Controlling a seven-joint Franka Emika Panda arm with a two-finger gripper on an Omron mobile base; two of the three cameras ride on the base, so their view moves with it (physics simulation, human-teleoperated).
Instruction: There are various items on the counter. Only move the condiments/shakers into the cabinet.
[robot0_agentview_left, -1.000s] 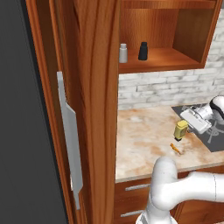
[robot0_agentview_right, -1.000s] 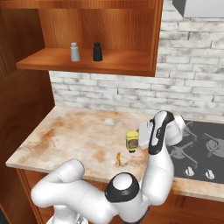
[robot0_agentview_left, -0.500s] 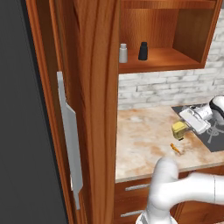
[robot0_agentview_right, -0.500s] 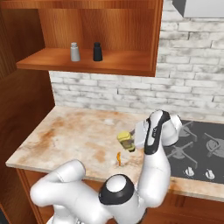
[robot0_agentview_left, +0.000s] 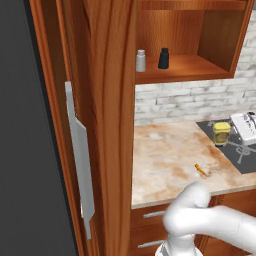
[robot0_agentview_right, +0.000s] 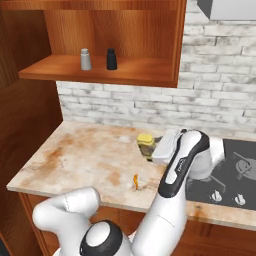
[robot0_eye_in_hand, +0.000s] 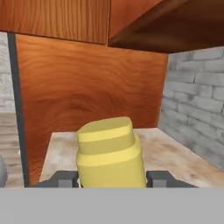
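the squeeze bottle (robot0_eye_in_hand: 110, 153) is showing a smooth yellow-brown cylindrical body with a stepped cap. it is sitting between the jaws, which are pressing on both its flanks, above the marbled beige tabletop (robot0_agentview_right: 85, 155) beside the dark stovetop (robot0_agentview_left: 235, 150). the grey shaker (robot0_agentview_right: 86, 59) and black tapered shaker (robot0_agentview_right: 111, 59) are standing side by side on the wood-grain cabinet (robot0_agentview_right: 145, 70) shelf. a tiny orange stick (robot0_agentview_left: 199, 169) is lying on the tabletop.
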